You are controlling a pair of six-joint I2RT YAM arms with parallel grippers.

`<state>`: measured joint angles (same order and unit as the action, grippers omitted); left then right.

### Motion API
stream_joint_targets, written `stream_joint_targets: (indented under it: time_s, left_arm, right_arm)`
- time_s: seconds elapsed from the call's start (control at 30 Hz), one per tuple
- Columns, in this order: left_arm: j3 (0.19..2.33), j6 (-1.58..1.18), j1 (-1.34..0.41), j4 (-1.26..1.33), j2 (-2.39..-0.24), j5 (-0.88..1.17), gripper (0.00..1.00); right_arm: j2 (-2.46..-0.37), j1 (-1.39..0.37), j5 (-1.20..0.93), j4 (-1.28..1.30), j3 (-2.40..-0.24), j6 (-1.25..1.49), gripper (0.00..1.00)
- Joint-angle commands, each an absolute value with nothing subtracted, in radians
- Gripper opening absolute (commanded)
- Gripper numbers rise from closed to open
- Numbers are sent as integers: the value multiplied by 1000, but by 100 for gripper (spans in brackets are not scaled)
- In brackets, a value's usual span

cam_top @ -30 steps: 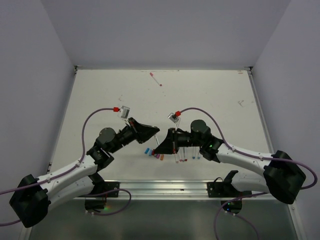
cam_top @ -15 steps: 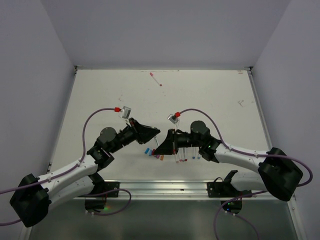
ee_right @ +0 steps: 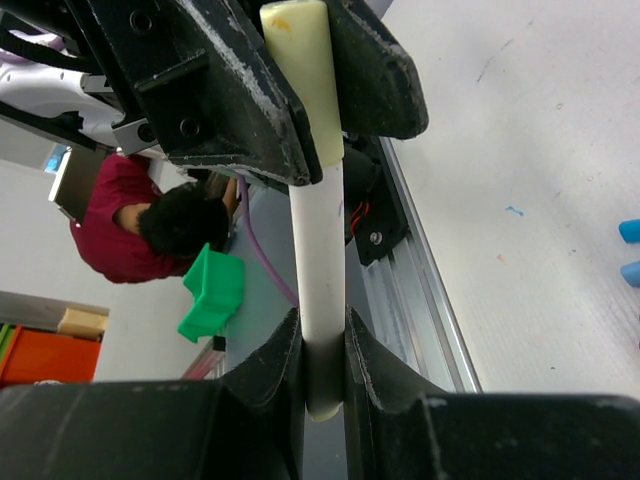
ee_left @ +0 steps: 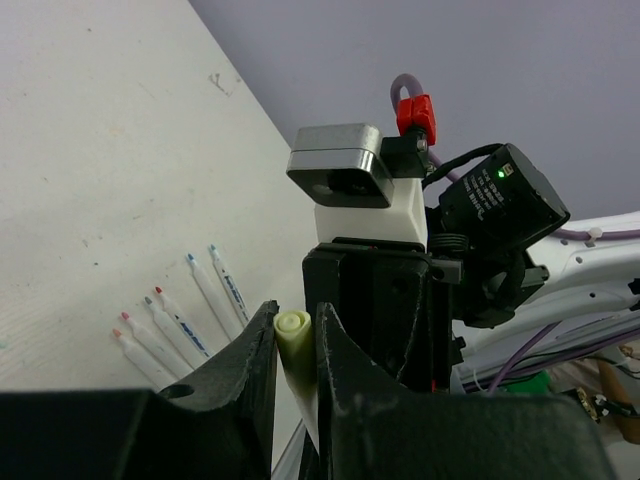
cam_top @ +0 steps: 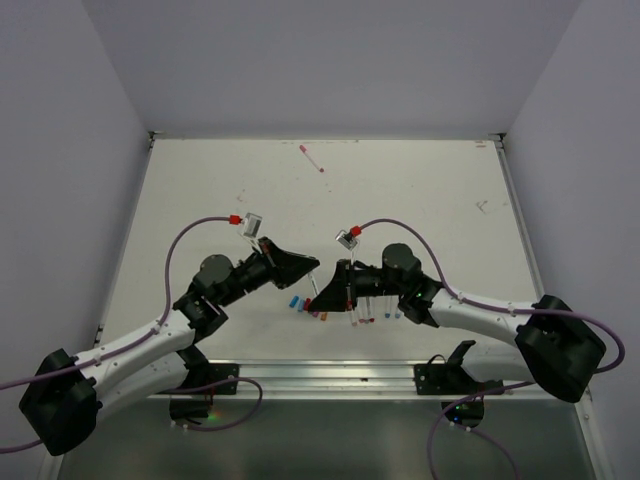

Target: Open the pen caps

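Reading near edge first: loose pen caps [cam_top: 300,304] and uncapped pens [ee_left: 185,318] lie on surface [cam_top: 420,190], close beside both claws. Above them I see right claw [ee_right: 322,385] pinching white barrel of held pen [ee_right: 320,250]. Left claw [ee_left: 295,318] is clamped on its pale yellow cap [ee_right: 300,80]. Far back, stray pen [cam_top: 311,158] lies alone.

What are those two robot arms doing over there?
They are working together on one pen. The right gripper is shut on the white barrel, and the left gripper is clamped on the pale yellow cap at the other end. The cap is still on. More pens lie on the table with coloured tips showing, near some loose caps.
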<state>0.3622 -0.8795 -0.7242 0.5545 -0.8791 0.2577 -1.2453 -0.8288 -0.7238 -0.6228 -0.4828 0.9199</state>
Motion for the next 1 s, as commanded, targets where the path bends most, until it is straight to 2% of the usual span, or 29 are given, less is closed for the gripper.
stream_joint_targets:
  time_s: [0.0,0.07,0.17,0.23,0.3,0.37,0.57,0.73,0.97]
  left_arm:
    - [394,-853,-713,591,-870,275,0]
    - [435,-870,-712,499,-886,214,0]
    - [585,-862,-712,179,-974,58,0]
    - [658,-885,-715,-64,-1029,-53,0]
    - [696,-934,-716,-139,-1084,-179,0]
    - [699,-968,-716,-126,-1127,-222,0]
    - [790,-974,-716,-92,-1273,-274,0]
    - [830,-988,-712,-110,-1310,-348,0]
    - [876,-986,-675,-95,-1382,-330,0]
  right_arm:
    - [-1235,-827,-729,-629,-471,943,0]
    - [-1221,-825,-700,-545,-479,896,0]
    - [-1171,-830,-511,-230,-544,734,0]
    - [-1158,-830,-361,-119,-595,656,0]
    - [-1152,-839,-264,-3,-644,611,0]
    - [-1163,-874,-111,119,-676,549,0]
    - [-1245,-960,177,279,-756,523,0]
    - [-1275,-1003,273,310,-749,540,0]
    - [-1319,-1063,423,371,-775,534,0]
